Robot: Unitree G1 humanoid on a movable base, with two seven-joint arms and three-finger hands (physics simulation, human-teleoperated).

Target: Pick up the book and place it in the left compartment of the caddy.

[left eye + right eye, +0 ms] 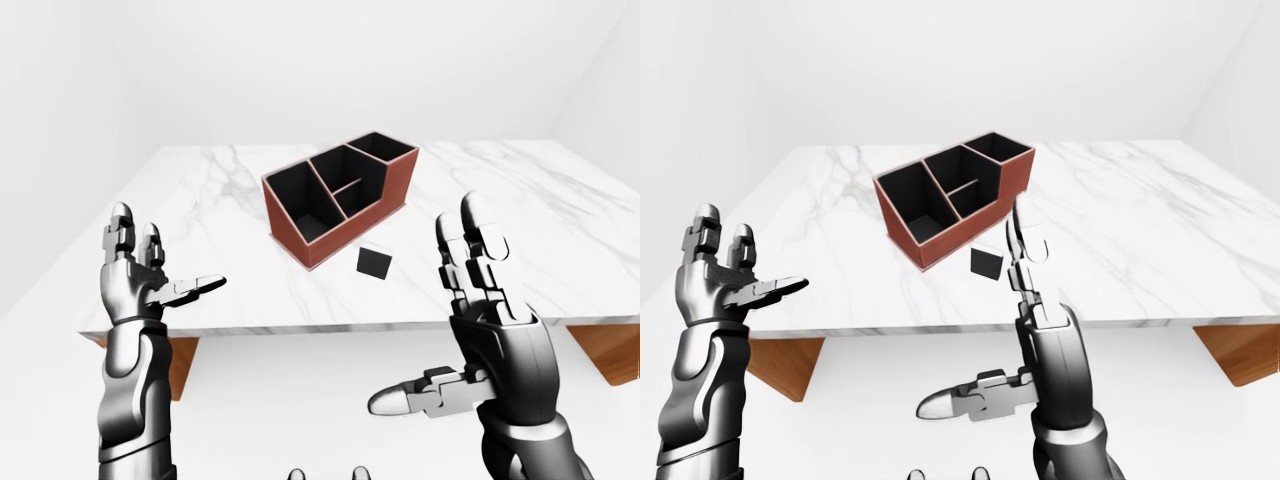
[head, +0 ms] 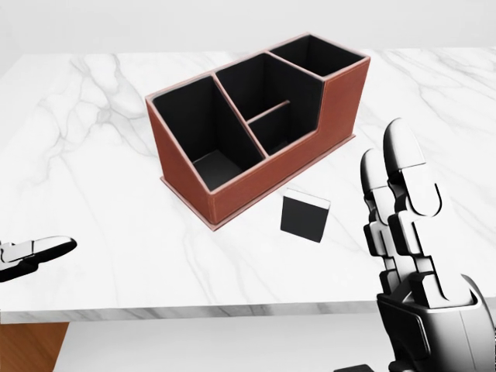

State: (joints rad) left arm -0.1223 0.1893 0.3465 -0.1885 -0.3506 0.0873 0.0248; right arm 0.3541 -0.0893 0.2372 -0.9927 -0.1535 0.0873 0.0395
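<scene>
Table (image 2: 93, 155): white marble top, grey veining; its near edge runs across the lower part of the head view. Brown wooden supports show beneath it at both ends in the eye views.

Caddy (image 2: 256, 174): reddish-brown outside, black inside, set at an angle on the table. A large compartment on the head view's left, a middle section split by a low divider, and a taller compartment at the upper right. All look empty, as far as the head view shows.

Book (image 2: 304, 215): small, dark cover, a pale strip along its top edge — resting on the table just beside the caddy's long outer wall, toward the bottom right in the head view. Whether it touches the caddy I cannot tell; a thin strip of marble seems to show between them. Neither hand is on it.

Right hand (image 1: 465, 300): raised, fingers straight and pointing up, thumb stuck out sideways to the view's left — spread wide, holding nothing. In the head view it stands to the right of the book, apart from it.

Left hand (image 1: 145, 275): also raised, fingers up, thumb pointing to the right, unclenched and empty. It hangs at the table's near left edge in the left-eye view, well apart from the caddy and the book.
</scene>
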